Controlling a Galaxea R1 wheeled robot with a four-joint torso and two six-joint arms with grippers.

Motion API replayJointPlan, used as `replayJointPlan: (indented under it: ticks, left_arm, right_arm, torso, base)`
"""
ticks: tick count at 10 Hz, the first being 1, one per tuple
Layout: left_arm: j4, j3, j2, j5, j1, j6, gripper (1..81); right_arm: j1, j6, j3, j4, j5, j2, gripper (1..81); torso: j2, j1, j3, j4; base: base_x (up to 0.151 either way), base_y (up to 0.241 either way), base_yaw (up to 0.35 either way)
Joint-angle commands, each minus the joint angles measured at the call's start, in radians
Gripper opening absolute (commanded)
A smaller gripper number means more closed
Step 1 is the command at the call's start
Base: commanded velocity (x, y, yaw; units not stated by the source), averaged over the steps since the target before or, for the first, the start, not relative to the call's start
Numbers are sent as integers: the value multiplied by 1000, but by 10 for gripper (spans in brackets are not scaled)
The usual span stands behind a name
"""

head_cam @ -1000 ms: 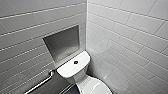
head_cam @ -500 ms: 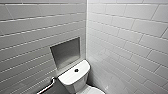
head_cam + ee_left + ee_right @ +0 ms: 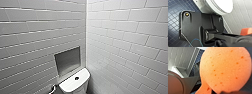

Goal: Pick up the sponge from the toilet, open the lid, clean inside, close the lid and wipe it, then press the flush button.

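The orange-red sponge (image 3: 224,68) looms very close in the right wrist view, pitted with small pores, and my right gripper is shut on it. A corner of the same sponge (image 3: 246,31) shows at the edge of the left wrist view. The white toilet (image 3: 220,6) curves above the dark blue tiled floor (image 3: 173,7) there, seen from low at its side. In the head view the toilet's tank (image 3: 75,82) sits at the bottom of the picture, with the round flush button (image 3: 76,78) on its top. My left gripper is shut and holds nothing.
White tiled walls meet in a corner behind the tank. A steel-lined recess (image 3: 68,60) is set in the left wall just above the tank. A piece of metal grab bar (image 3: 53,89) shows low on the left wall.
The head camera has tilted upward: the toilet has slid down the picture, and now just the tank top shows. Nothing in the room itself has moved.
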Motion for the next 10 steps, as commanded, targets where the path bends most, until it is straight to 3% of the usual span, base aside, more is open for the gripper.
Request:
replayJointPlan:
  ticks: [1,2,3,6,10]
  left_arm:
    - [45,-169,140,-34,42,-6,10]
    - [43,-208,168,-34,49,-8,10]
    - [41,-249,194,-34,56,-8,10]
    - [35,-393,285,-34,79,-8,10]
    - [23,-722,486,-25,113,-8,10]
  right_arm:
    - [28,1,12,4,-44,-18,10]
    - [28,1,11,6,-44,-18,10]
    - [30,1,9,6,-44,-16,10]
    - [28,1,-18,6,-44,5,10]
    - [28,-2,-90,-8,-44,63,10]
  torso:
    - [0,0,72,0]
    - [0,-1,99,0]
    - [-1,-1,57,0]
    - [-2,-3,88,0]
    - [-3,-3,87,0]
  base:
    - [0,0,0]
    - [0,0,0]
    - [0,0,0]
    - [0,0,0]
    - [0,0,0]
